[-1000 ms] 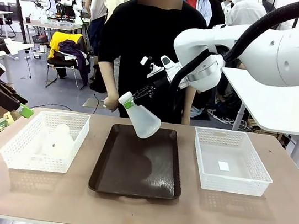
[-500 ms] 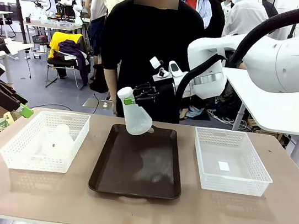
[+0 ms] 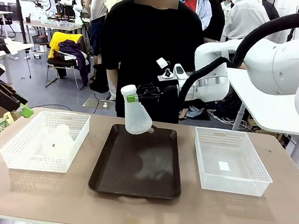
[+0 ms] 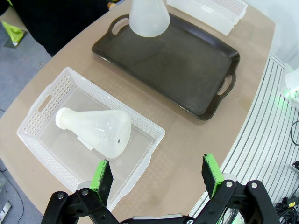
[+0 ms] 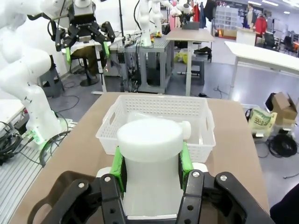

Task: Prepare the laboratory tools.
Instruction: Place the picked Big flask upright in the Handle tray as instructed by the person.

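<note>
Your right end effector [image 3: 134, 97] has tipped its clamped flask [image 3: 137, 120] nearly upright near the counter's [image 3: 268, 218] far edge — left end effector [image 4: 156, 175] gapes wide.

Flask [image 5: 149, 140] in right hand [image 5: 150, 168]

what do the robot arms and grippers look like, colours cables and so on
The left arm and right arm are glossy white with rounded shells; a thick black ribbed hose runs along the right one. The left gripper and right gripper are black bolted linkages, and their fingers end in bright green pads.
</note>
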`<action>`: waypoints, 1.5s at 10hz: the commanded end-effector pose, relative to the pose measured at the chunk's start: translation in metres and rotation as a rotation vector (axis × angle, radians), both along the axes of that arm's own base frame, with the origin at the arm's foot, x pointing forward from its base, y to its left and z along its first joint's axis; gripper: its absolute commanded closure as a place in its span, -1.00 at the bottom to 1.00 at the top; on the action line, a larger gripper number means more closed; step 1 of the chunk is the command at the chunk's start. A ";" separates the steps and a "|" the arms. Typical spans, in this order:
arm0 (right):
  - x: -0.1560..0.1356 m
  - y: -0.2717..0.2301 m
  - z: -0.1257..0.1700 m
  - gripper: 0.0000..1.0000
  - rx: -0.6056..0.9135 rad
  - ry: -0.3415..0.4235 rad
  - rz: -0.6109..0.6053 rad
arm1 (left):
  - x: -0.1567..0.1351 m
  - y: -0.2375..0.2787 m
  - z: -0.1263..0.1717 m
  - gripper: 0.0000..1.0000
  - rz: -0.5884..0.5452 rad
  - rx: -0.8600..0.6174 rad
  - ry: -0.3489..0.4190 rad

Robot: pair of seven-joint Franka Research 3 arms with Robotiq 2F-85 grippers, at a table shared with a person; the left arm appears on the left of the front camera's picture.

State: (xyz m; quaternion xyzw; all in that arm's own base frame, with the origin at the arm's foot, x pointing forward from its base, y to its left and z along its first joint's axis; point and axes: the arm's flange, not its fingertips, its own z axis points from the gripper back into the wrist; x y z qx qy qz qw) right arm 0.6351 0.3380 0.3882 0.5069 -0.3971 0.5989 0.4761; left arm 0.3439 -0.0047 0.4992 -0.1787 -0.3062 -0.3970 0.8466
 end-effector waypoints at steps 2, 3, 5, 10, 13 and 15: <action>0.000 0.000 0.000 1.00 0.000 0.000 0.000 | 0.000 0.002 -0.001 -1.00 -0.008 0.001 -0.001; 0.003 -0.002 -0.011 1.00 0.035 0.022 0.053 | 0.000 0.002 -0.001 -1.00 -0.008 0.001 -0.001; 0.005 -0.007 -0.036 1.00 0.154 -0.013 0.101 | 0.000 0.002 -0.001 -1.00 -0.008 0.001 -0.001; 0.008 -0.018 -0.073 1.00 0.346 -0.099 0.148 | 0.000 0.002 -0.001 -1.00 -0.008 0.001 -0.001; 0.017 -0.016 -0.086 1.00 0.344 -0.077 0.132 | 0.000 0.002 -0.001 -1.00 -0.008 0.001 -0.001; 0.023 -0.013 -0.091 1.00 0.326 -0.050 0.120 | 0.000 0.002 -0.001 -1.00 -0.008 0.001 -0.001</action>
